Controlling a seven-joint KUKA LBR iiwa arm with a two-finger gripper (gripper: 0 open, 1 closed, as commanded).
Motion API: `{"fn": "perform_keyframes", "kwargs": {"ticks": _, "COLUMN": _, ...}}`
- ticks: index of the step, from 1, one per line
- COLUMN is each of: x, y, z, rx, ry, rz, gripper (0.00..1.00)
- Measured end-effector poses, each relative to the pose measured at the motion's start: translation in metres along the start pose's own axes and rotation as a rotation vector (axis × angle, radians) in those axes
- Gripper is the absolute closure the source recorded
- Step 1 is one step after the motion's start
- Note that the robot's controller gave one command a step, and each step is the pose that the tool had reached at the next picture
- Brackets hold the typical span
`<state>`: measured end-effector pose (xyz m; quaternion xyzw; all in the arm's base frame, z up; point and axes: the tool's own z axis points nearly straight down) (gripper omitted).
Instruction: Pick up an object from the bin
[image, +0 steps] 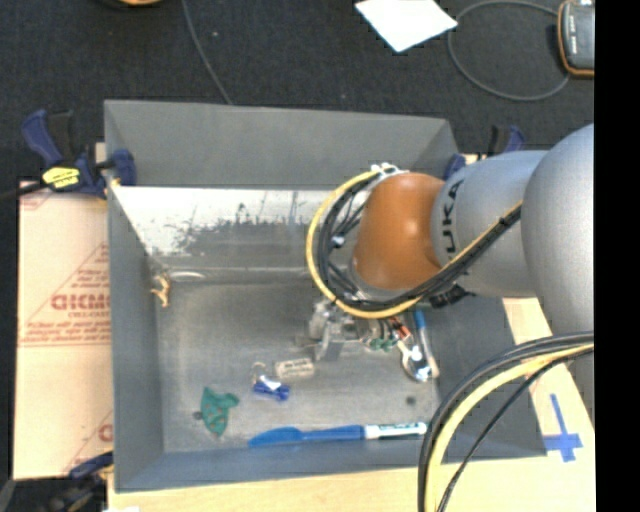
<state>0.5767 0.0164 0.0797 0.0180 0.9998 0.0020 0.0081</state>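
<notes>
My gripper (330, 336) hangs low in the middle of the bin, just under the orange cover. Just to its lower left lies a small flat pale tag-like piece (294, 368) on the floor, apart from the gripper. A small blue and white piece (270, 388) lies a little further left of that. To the gripper's right, a white and blue tool (416, 356) rests by the right wall, with a small green and red thing (384, 341) partly hidden under the arm.
A long blue pen-like stick (335, 433) lies along the front wall. A crumpled green piece (215, 408) sits at the front left. A small tan hook (160, 290) lies by the left wall. The arm covers the bin's right rear.
</notes>
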Motion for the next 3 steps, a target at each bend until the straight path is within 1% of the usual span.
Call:
{"fn": "perform_keyframes", "kwargs": {"ticks": 1, "x": -0.001, "y": 0.0, "z": -0.004, "rx": -0.001, "ry": -0.003, "rz": 0.001, "gripper": 1.0}}
{"fn": "perform_keyframes", "kwargs": {"ticks": 2, "x": 0.0, "y": 0.0, "z": -0.032, "rx": -0.001, "ry": 0.001, "rz": 0.002, "gripper": 1.0}}
{"fn": "perform_keyframes", "kwargs": {"ticks": 3, "x": -0.001, "y": 0.0, "z": -0.074, "rx": -0.001, "ry": 0.0, "rz": 0.002, "gripper": 1.0}}
